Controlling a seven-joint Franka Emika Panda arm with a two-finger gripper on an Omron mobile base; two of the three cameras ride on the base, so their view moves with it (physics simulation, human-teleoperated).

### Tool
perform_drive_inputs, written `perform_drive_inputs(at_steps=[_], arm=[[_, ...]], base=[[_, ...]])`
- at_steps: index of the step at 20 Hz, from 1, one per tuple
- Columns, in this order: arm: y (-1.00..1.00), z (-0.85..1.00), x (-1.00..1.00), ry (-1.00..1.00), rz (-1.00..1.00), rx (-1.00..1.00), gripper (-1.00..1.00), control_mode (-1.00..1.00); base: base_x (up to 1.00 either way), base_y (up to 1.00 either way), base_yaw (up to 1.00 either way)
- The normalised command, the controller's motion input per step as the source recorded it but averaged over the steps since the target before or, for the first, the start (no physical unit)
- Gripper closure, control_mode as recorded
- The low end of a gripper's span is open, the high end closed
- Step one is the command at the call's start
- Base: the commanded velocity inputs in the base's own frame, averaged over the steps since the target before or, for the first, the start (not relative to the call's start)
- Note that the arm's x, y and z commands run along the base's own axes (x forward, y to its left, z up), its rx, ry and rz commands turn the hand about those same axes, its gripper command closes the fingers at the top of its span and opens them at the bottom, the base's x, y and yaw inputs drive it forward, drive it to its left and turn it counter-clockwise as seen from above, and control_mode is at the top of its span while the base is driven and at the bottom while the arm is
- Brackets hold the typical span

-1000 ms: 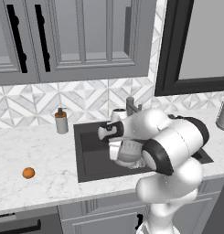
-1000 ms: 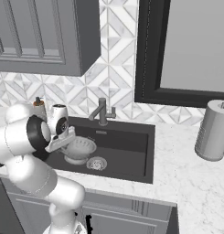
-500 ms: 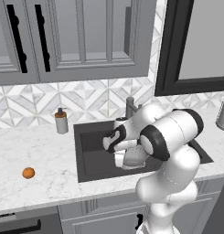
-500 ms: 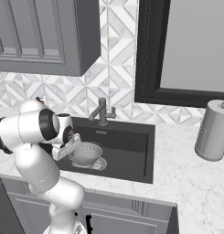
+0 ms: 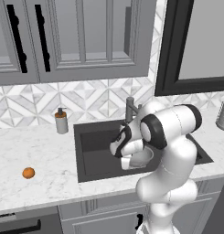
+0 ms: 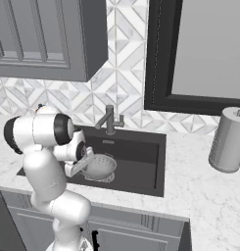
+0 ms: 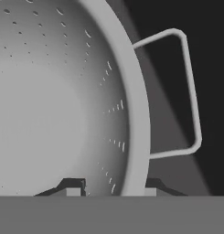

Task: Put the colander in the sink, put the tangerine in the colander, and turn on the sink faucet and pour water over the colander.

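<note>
Clamping the colander point(image 7: 63, 105) rim, gripper point(image 7: 111, 187) tips mostly cut off, sink point(image 6: 141, 162) floor hidden beneath.

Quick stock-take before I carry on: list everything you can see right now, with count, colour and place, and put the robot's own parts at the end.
colander: 1, silvery grey, inside the sink, rim between the pincer tips
sink: 1, dark charcoal, set in the counter
tangerine: 1, orange, on the counter left of the sink
faucet: 1, dark grey, behind the sink
soap bottle: 1, grey with a dark top, by the wall left of the sink
paper towel roll: 1, grey, on the counter right of the sink
counter: 1, white marble
cabinets: grey, above the counter
arm: 1, white, bent over the sink
pincer: 1, dark tips, shut on the colander rim
</note>
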Motion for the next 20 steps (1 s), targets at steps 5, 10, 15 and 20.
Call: perform_drive_inputs(at_steps=[5,10,15,20], arm=[[0.05,-0.05,0.44,0.0,-0.07,-0.03,1.0,-1.0],[0.1,-0.09,0.21,0.0,-0.03,-0.04,1.0,-1.0],[0.09,-0.24,0.07,0.0,-0.04,-0.03,1.0,-1.0],[0.06,-0.31,0.0,0.01,-0.04,-0.03,1.0,-1.0]], base=[[0.0,0.0,0.0],[0.0,0.0,0.0],[0.0,0.0,0.0],[0.0,0.0,0.0]])
